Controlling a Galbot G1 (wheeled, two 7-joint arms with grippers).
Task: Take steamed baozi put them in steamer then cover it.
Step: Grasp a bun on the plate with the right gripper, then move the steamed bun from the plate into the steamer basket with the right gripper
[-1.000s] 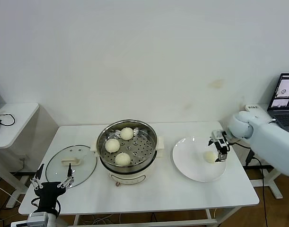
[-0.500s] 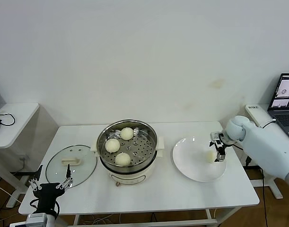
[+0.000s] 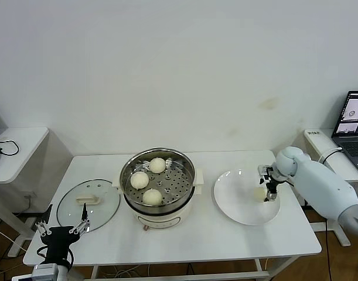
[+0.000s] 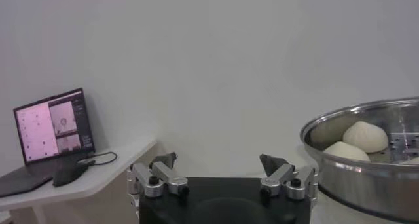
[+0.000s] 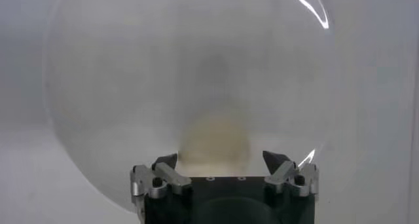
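- Right gripper (image 3: pixel 266 186) has drawn in over the white plate (image 3: pixel 237 205) since the earlier frame; jaws straddle the last baozi (image 3: pixel 259 194), wide, not clamped.
- Steamer (image 3: pixel 158 181): centre of table, three buns on its tray.
- Cover (image 3: pixel 88 202): flat on table, left of steamer.
- Left gripper (image 3: pixel 62 225): parked near cover, jaws wide.

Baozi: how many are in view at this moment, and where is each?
4. Three sit on the steamer's perforated tray: rear, left, front. The fourth lies on the white plate, between the right tool's fingers.
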